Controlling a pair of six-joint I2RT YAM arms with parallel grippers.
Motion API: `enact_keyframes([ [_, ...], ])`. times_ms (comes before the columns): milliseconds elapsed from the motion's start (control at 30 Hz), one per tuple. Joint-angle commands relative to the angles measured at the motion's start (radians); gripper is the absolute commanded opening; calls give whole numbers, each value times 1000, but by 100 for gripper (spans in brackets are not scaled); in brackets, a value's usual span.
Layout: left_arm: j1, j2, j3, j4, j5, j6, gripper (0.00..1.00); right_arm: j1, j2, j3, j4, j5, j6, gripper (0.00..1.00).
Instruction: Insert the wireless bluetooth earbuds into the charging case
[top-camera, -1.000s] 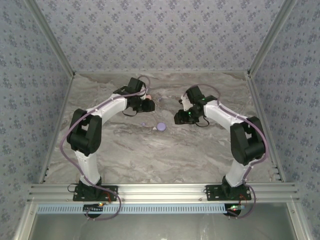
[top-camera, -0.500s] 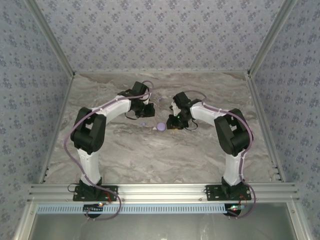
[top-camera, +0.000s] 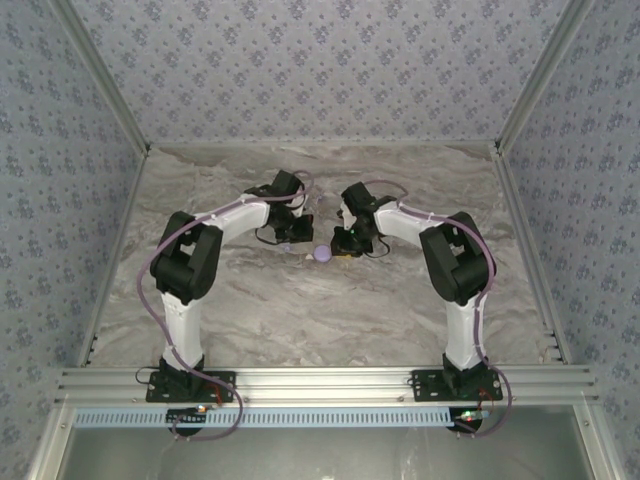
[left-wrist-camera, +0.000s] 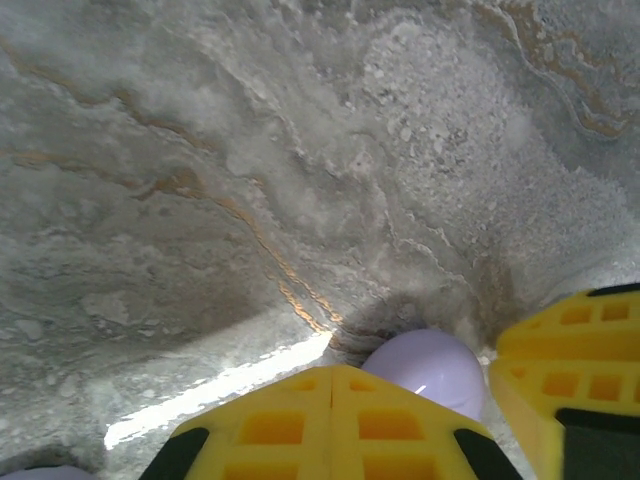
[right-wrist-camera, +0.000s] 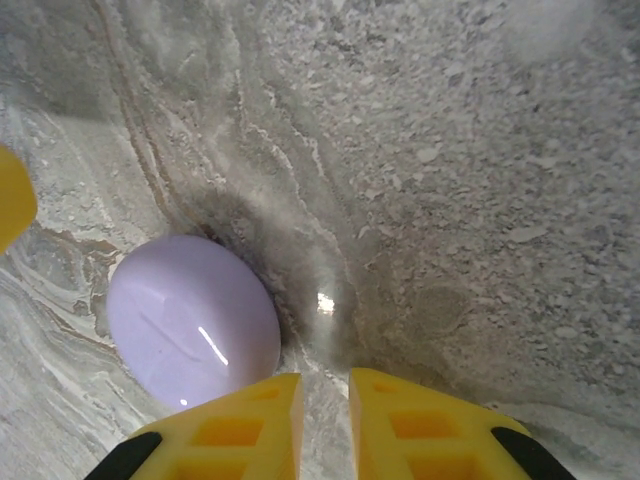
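Both arms crowd the lilac disc (top-camera: 322, 254) mid-bench (top-camera: 300, 320), the left gripper (left-wrist-camera: 333, 375) closed empty beside it, the right gripper (right-wrist-camera: 325, 385) nearly closed on nothing, so no earbud appears seated and insertion remains ahead.

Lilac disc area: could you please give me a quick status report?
Left gripper shut, empty. Right gripper nearly shut, empty. Lilac disc on table beside both, ungripped. No obstruction seen.

I read the bench (right-wrist-camera: 480, 150) as grey veined marble-look, grainy-looking but shiny. The lilac disc (right-wrist-camera: 193, 320) looks like smooth glossy plastic with light glints. Right claw fingers (right-wrist-camera: 425, 420) are matt yellow waffle-moulded plastic.
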Motion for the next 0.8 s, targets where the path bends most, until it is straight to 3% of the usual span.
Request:
enact_keyframes([
  [0, -12, 23, -3, -44, 24, 4, 2, 7, 19, 33, -20, 11, 19, 20],
  [767, -19, 1, -72, -37, 36, -19, 3, 5, 63, 101, -72, 50, 0, 20],
])
